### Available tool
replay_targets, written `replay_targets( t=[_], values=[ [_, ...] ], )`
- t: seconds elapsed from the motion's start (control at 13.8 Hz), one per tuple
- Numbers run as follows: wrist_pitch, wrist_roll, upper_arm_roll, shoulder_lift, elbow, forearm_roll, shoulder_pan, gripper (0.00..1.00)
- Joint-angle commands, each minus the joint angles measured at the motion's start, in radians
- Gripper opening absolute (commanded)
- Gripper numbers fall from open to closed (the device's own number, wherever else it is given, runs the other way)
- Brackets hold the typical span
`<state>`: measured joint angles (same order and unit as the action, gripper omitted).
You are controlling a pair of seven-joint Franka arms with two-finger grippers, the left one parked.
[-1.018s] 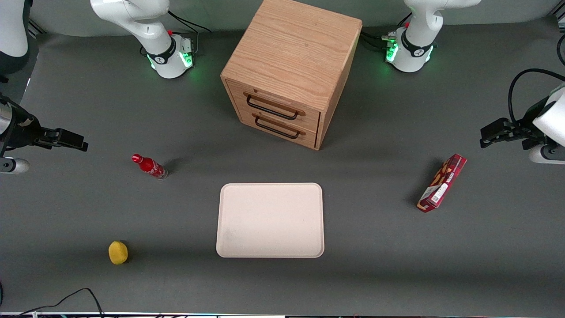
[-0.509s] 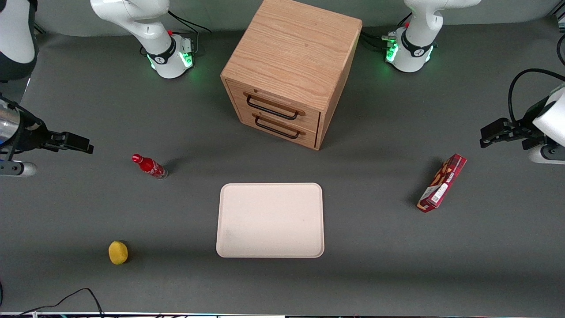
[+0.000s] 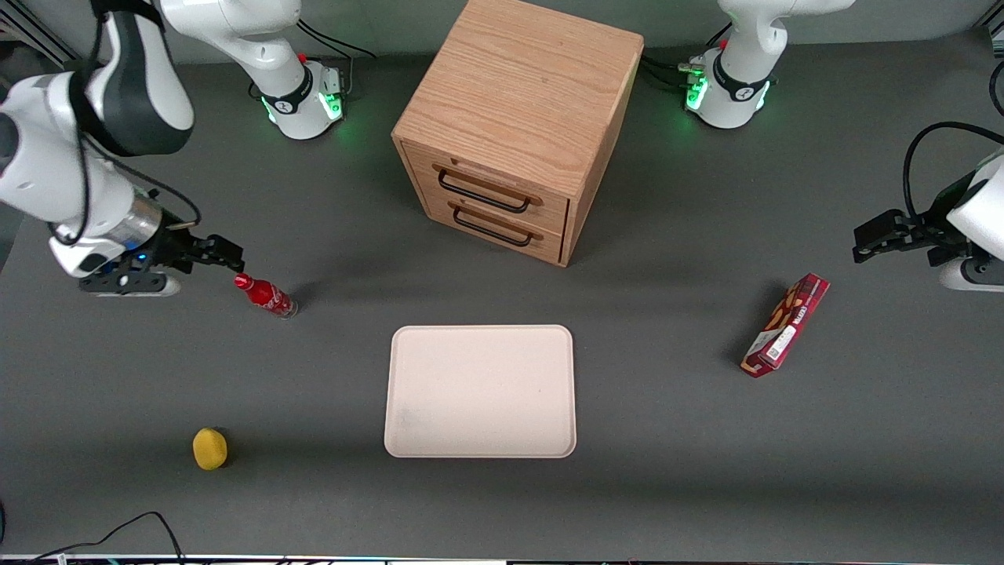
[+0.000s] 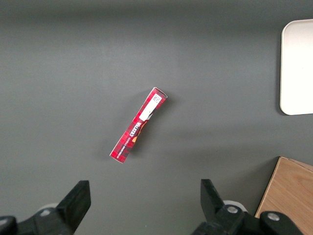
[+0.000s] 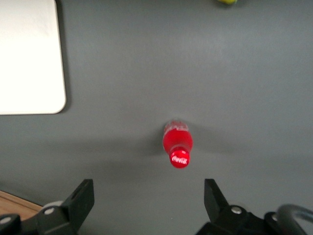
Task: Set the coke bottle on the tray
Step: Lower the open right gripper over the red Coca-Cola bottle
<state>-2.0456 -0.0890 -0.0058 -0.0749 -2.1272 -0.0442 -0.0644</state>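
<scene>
The coke bottle (image 3: 267, 296) is a small red bottle with a red cap, standing upright on the grey table toward the working arm's end. It also shows in the right wrist view (image 5: 177, 143), seen from above. The cream tray (image 3: 480, 391) lies flat in the middle of the table, nearer to the front camera than the wooden cabinet; its corner shows in the right wrist view (image 5: 29, 58). My right gripper (image 3: 223, 253) is open and empty, high above the table and well above the bottle's cap, not touching it. Its open fingers (image 5: 83, 196) frame bare table.
A wooden drawer cabinet (image 3: 518, 125) with two black handles stands farther from the front camera than the tray. A yellow lemon-like object (image 3: 209, 448) lies near the table's front edge. A long red snack box (image 3: 786, 325) lies toward the parked arm's end.
My right arm has swung in from the table's end toward the bottle; the gripper now sits well above the bottle's cap. The bottle and tray have not moved.
</scene>
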Motion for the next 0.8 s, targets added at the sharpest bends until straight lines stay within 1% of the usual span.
replay_targets(
  t=[0.0, 0.15, 0.44, 0.51, 0.58, 0.73],
  values=[
    [-0.083, 0.057, -0.002, -0.056, -0.111, -0.011, 0.035, 1.0],
    [-0.105, 0.083, -0.002, -0.043, -0.123, -0.011, 0.054, 1.0],
    [-0.198, 0.084, -0.002, -0.008, -0.172, -0.011, 0.054, 0.83],
    [-0.235, 0.084, -0.002, -0.003, -0.19, -0.011, 0.054, 0.82],
    [-0.269, 0.084, -0.002, 0.006, -0.209, -0.011, 0.054, 0.79],
    [-0.332, 0.086, -0.002, 0.049, -0.217, -0.011, 0.054, 0.78]
  ],
)
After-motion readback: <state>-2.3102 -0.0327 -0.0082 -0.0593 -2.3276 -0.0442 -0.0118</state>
